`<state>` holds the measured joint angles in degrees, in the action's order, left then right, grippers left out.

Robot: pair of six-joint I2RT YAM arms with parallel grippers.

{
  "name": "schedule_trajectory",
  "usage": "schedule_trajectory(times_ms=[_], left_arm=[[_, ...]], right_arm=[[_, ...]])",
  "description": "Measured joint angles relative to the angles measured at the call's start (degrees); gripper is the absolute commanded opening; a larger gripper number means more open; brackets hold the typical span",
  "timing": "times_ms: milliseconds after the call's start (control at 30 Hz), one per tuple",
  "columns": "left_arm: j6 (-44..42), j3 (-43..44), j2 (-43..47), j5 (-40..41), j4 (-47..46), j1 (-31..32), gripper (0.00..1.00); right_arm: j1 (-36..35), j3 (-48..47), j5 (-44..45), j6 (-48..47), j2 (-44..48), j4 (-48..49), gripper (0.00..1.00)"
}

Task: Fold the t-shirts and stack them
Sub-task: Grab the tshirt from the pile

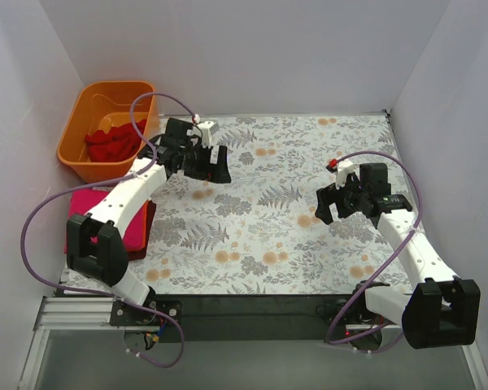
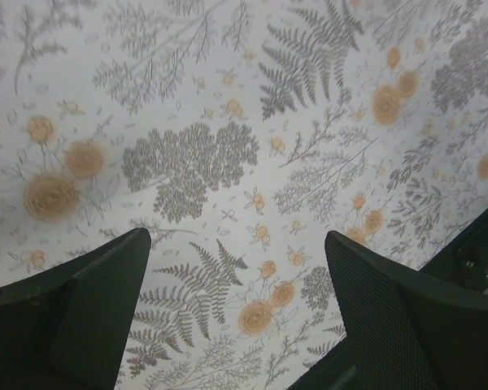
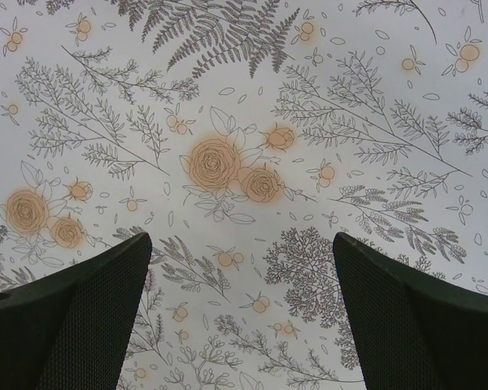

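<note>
**While both pincers stand wide, the t-shirts lie at the left side**

As the top view shows, the left pincer (image 1: 211, 169) hangs over the floral cloth (image 1: 268, 236) at about 11 o'clock of the table. Its two fingers (image 2: 89, 317) are far apart, and between them only the printed cloth is visible. The right pincer (image 1: 332, 206) hangs over the same cloth at about 3 o'clock. Its fingers (image 3: 73, 317) are also spread wide, with nothing between them.

The orange basket (image 1: 80, 122) stands at the far left corner, at about 10 o'clock. Inside it lies a dark red t-shirt (image 1: 114, 143), crumpled. At 9 o'clock, at the left edge of the cloth, a magenta-pink t-shirt (image 1: 84, 208) lies flat. A red t-shirt (image 1: 143, 229) shows at its right border; the left arm covers part of both. Both pincers are well apart from all the shirts.
</note>
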<state>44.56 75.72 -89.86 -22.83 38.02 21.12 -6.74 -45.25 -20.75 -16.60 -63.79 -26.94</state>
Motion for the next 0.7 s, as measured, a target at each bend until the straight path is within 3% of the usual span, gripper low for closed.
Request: schedule_trajectory(times_ms=[300, 467, 700], left_arm=[[-1.68, 28.37, -7.23, -0.92, 2.1, -3.82, 0.88], [0.79, 43.23, -13.9, 0.31, -0.28, -16.46, 0.88], [1.49, 45.57, -19.52, 6.4, -3.78, -32.57, 0.89]], right_arm=[[0.04, 0.0, -0.66, -0.46, -0.02, 0.0, 0.98], [0.28, 0.0, -0.68, -1.18, -0.22, -0.02, 0.98], [0.35, 0.0, -1.75, -1.53, -2.27, 0.04, 0.98]])
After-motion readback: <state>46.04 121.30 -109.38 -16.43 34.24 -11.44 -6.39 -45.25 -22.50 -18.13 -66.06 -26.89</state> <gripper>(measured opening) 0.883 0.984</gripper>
